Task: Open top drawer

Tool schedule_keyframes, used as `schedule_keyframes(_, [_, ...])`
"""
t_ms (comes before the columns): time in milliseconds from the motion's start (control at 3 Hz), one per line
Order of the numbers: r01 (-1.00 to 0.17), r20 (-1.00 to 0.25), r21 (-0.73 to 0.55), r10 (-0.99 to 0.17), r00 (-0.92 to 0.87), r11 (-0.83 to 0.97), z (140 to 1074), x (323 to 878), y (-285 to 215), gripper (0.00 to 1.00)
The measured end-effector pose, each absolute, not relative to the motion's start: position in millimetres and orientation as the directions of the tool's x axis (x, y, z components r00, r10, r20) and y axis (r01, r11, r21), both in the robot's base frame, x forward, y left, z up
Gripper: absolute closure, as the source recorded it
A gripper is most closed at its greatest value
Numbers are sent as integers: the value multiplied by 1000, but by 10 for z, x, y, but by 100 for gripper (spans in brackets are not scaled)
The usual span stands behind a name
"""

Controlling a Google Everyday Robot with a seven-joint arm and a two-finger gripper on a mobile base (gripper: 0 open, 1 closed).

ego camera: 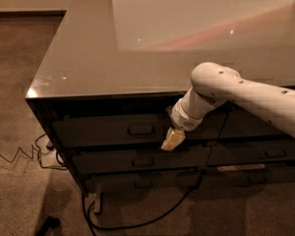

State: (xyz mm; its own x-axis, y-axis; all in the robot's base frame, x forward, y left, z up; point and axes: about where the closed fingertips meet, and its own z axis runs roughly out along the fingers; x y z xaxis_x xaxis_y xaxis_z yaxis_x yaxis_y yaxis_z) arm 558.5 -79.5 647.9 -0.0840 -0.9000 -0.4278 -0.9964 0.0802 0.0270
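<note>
**Operator:** Surface and room?

**Technician:** A glossy grey flat worktop (113, 58) spans above the end effector (171, 141). Brown carpet floor (19, 191) lies below and to its left, with black cables (137, 225) trailing across it.

**Operator:** Task item?

**Technician:** The wide dark grey-brown top drawer (98, 132) appears closed. Its small rectangular pull (141, 130) is just left of the cream end effector, which is at the drawer front's lower edge. End effector opening: cannot tell.
</note>
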Motion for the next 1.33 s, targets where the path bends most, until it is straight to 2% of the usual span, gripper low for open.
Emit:
schedule_keyframes(667, [-996, -428, 27, -900, -84, 80, 6573, 5585, -795, 88])
schedule_keyframes(1000, [-996, -428, 27, -900, -84, 80, 6662, 5585, -796, 100])
schedule_keyframes(1333, [-996, -428, 27, -900, -84, 80, 6706, 5586, -798, 100])
